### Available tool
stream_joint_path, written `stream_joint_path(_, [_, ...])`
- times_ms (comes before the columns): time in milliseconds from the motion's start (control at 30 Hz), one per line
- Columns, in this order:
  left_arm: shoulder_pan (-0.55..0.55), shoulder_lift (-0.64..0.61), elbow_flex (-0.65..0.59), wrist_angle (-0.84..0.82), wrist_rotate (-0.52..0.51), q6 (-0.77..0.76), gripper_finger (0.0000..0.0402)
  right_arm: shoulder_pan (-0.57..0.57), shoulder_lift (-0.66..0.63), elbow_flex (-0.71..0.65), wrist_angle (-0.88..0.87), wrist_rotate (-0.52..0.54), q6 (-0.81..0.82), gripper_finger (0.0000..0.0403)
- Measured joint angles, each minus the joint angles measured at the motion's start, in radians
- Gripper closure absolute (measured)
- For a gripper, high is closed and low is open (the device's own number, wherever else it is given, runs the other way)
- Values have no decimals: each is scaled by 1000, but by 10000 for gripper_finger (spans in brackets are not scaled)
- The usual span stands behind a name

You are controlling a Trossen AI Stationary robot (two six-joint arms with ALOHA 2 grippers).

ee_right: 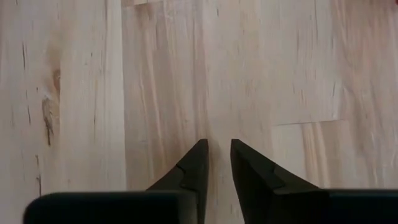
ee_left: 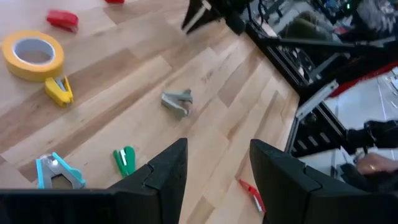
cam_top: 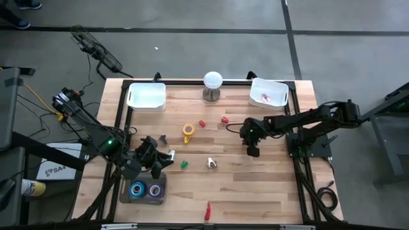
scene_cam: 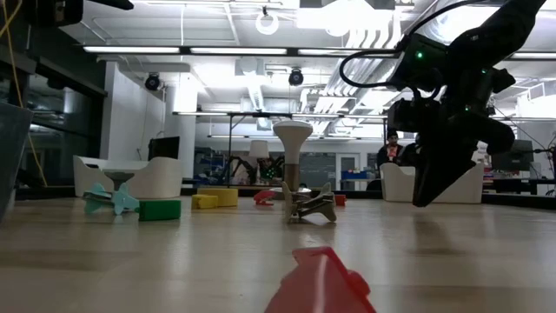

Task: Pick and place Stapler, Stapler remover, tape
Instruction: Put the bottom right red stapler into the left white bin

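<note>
Tape: yellow ring, open centre, flat on table. Right claw slightly apart; left claw apart, both empty.

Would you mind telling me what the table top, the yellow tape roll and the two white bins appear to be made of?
Table top: looks like pale wood planks, matt, with visible grain and a knot.
Yellow tape roll: probably paper tape on a white core; dull surface, though the look leaves it open.
White bins: likely plastic, smooth and evenly white with rounded rims.
</note>
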Motion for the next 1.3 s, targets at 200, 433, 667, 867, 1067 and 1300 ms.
stream_joint_path(200, [91, 46, 0, 76, 205, 127, 231, 0, 0, 0, -1, 5, 71, 321])
stream_joint_path(433, [189, 115, 1, 243, 471, 550, 231, 1, 0, 0, -16, -6, 111, 313])
stream_joint_path(667, [244, 201, 0, 319, 698, 967, 231, 1, 0, 0, -49, -80, 188, 313])
stream_joint_path(867, [243, 302, 0, 323, 719, 1279, 231, 9, 0, 0, -68, -150, 293, 313])
stream_joint_path(1067, [244, 403, 15, 395, 728, 1587, 231, 66, 0, 0, -68, -147, 346, 313])
stream_joint_path(1300, [251, 573, 173, 346, 710, 1880, 231, 139, 0, 0, -66, -98, 447, 313])
